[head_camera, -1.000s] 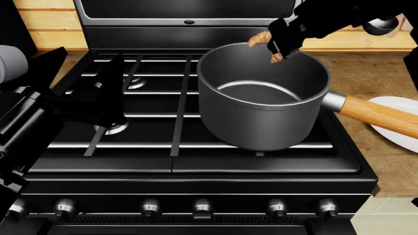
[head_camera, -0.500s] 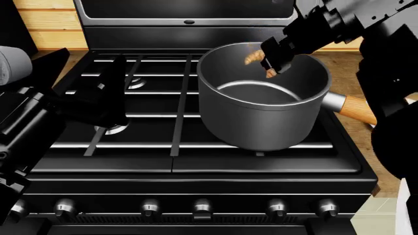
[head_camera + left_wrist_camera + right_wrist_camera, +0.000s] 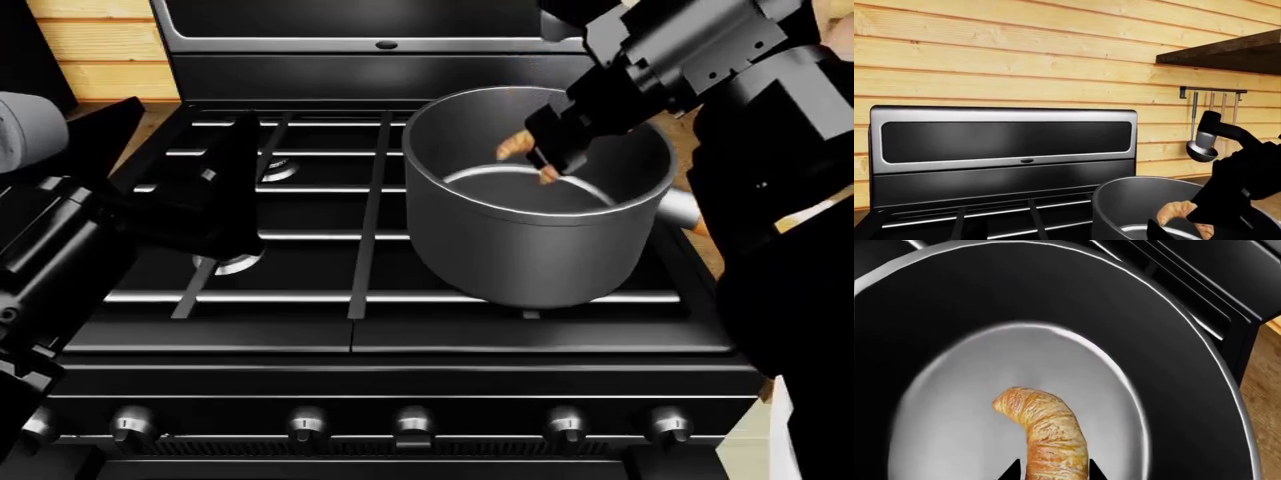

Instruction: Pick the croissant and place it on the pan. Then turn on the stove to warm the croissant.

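The grey pan (image 3: 534,235) stands on the right-hand grates of the black stove (image 3: 360,230). My right gripper (image 3: 541,160) reaches down into the pan's mouth, shut on the golden croissant (image 3: 513,148). In the right wrist view the croissant (image 3: 1041,425) hangs between the two fingertips of the right gripper (image 3: 1053,472), just above the pan's shiny floor (image 3: 954,405). The left wrist view shows the croissant (image 3: 1173,212) inside the pan (image 3: 1121,205). My left gripper (image 3: 230,185) hovers over the left burners, away from the pan; its jaws are too dark to read.
A row of silver knobs (image 3: 414,420) runs along the stove's front. My right arm covers most of the pan's handle, of which only the metal stub (image 3: 678,208) shows. Wooden counter (image 3: 687,135) lies right of the stove. A ladle (image 3: 1201,147) hangs on the wall under a dark shelf (image 3: 1227,50).
My right gripper has come forward and down from the pan's far rim into the pan, carrying the croissant. The right arm now hides the handle and the plate. The left arm has stayed put.
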Available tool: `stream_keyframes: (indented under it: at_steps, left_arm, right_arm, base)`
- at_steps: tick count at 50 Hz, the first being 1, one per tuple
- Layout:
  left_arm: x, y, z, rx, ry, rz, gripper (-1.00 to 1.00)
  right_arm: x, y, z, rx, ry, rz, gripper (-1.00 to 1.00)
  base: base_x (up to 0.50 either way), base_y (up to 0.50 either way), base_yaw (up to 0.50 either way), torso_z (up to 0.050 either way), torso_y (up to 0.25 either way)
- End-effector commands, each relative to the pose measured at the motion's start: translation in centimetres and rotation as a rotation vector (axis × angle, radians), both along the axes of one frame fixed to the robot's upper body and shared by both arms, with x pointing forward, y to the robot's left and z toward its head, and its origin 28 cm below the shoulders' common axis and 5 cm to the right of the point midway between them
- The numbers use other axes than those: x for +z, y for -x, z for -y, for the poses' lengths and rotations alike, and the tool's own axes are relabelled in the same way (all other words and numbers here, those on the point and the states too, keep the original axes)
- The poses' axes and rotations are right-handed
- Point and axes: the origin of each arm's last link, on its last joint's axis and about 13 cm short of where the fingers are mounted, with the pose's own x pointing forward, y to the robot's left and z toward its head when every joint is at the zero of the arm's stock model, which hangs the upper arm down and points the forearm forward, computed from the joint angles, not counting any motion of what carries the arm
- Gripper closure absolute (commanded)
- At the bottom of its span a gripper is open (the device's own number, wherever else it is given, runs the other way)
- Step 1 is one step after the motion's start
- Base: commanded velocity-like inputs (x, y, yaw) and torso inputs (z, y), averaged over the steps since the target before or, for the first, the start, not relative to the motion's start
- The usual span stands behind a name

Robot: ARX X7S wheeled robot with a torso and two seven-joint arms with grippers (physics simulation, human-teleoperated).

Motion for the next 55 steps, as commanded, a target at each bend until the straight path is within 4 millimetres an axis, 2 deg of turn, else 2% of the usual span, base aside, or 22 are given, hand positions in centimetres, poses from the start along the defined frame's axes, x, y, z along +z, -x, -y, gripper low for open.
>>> stream_keyframes:
  at_steps: [1,9,10,26,38,46,55]
  left_arm:
    - [0.0,0.1,0.0,0.0,0.001,0.002,-1.0]
    - [0.0,0.0,0.0,0.001,0.002,0.0,-1.0]
    - [0.0,0.0,0.0,0.001,0.002,0.0,-1.0]
    - [0.1,0.0,0.0,0.006,0.004,-0.001,-1.0]
    - [0.0,0.2,0.0,0.006,0.002,0.0,-1.0]
    - [0.0,0.5,-0.1,0.003,0.007,0.001,-1.0]
    - [0.1,0.9,-0.3,0.003,0.016,0.001,-1.0]
  right_arm:
    - [-0.5,-0.2,-0.3,0.011,0.021,-0.027,1.0]
    - [-1.3,-0.3,-0.4,0.017,0.045,-0.06,1.0]
    - [-1.3,-0.3,-0.4,0.012,0.053,-0.065,-1.0]
    - [-0.6,-0.2,-0.4,0.008,0.034,-0.031,-1.0]
    - [1.4,0.2,-0.4,0.023,-0.005,0.054,-1.0]
    - [2.2,1.4,-0.7,0.038,-0.011,0.083,-1.0]
    - [2.9,3.7,-0.9,0.059,-0.016,0.134,-1.0]
  base:
    - [0.0,0.0,0.0,0.0,0.0]
    - [0.0,0.0,0.0,0.0,0.0]
    - [0.0,0.0,0.0,0.0,0.0]
    - [0.0,0.0,0.0,0.0,0.0]
    - [0.0,0.0,0.0,0.0,0.0]
    - [0.0,0.0,0.0,0.0,0.0]
    - [0.0,0.0,0.0,0.0,0.0]
